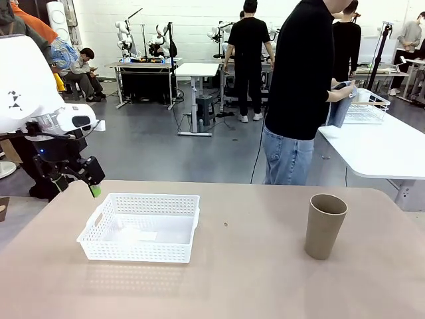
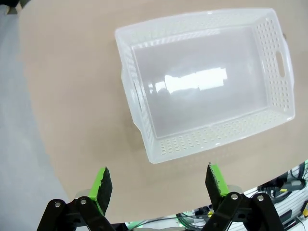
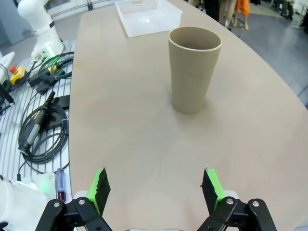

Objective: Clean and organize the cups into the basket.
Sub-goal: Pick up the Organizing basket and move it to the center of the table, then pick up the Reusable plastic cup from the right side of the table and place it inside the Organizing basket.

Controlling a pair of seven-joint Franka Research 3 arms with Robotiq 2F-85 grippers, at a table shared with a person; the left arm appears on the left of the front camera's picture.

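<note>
**Hovering open near basket (image 1: pixel 149 197) and cup (image 1: pixel 325 226)**

Front view: the empty white basket sits left on the surface (image 1: pixel 252 286). The tan cup stands upright, well apart at right. The left end effector (image 1: pixel 91 186) hangs just beside the basket.

Left wrist view: it is spread apart, holding nothing.

Right wrist view: the right end effector (image 3: pixel 156 185), also spread, faces the cup, seemingly lined up to grasp it.

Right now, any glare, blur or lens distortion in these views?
Left wrist view: bright glare streak on the basket floor. Front view: evenly lit, the cup sharp. Right wrist view: the table edge looks bowed by the wide-angle lens; cup in focus.
</note>
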